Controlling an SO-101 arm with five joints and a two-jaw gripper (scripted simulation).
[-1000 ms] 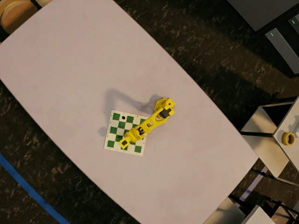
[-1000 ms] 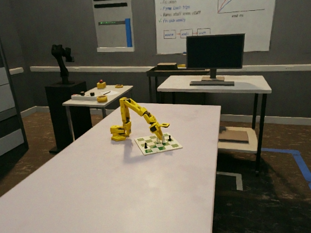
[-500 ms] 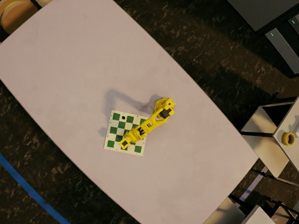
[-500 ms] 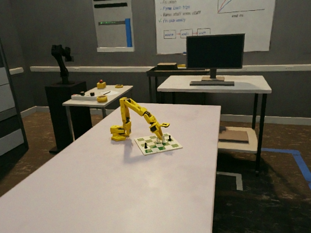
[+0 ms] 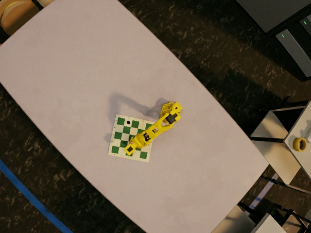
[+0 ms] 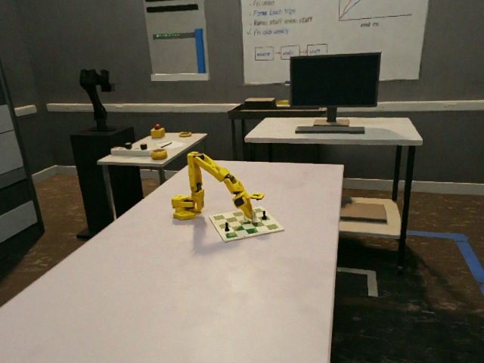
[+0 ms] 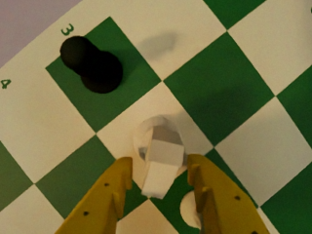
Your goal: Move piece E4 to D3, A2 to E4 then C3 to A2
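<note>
The white piece (image 7: pixel 165 156) (image 6: pixel 254 215) stands upright on D3, a cream square, and the wrist view has it right between my fingertips. My jaws (image 6: pixel 251 219) (image 5: pixel 129 149) are slightly apart, one finger on either side of its head, and I can see a gap at the left of that picture; on the right the finger overlaps the edge of the piece, so whether it touches there I can't tell. I am not clamped on it. From above, my own arm covers this spot.

At about 5 o'clock from that piece in the wrist view, a second white piece (image 7: pixel 189 211) sits on C3, partly hidden behind my finger. At about 10 to 11 o'clock, a black piece (image 7: pixel 93 65) (image 6: pixel 264 215) stands on E3, apart from my fingers. E4 has no piece on it, while another black piece (image 5: pixel 128 122) (image 6: pixel 226 226) stands upright on A2, at about 8 o'clock from me in the exterior view.

The green-and-cream board (image 5: pixel 110 151) (image 6: pixel 234 238) (image 7: pixel 29 80) lies flat on the pale desk (image 5: pixel 188 162) (image 6: pixel 234 293) (image 7: pixel 29 29). Seen from above, the yellow arm (image 5: pixel 150 130) (image 6: pixel 212 168) reaches over it from its base at about 2 o'clock.

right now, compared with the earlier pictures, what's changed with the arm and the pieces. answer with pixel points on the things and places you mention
Nothing visibly changed. The yellow robot arm (image 5: pixel 155 129) (image 6: pixel 211 167) stayed in the same pose over the green-and-white chequered board (image 5: pixel 112 153) (image 6: pixel 224 238), and the black chess piece (image 5: pixel 128 122) (image 6: pixel 226 227) nearest the arm's base kept its place. No earlier wrist picture shows whether the hand (image 7: pixel 160 171) took hold of or let go of anything.
</note>
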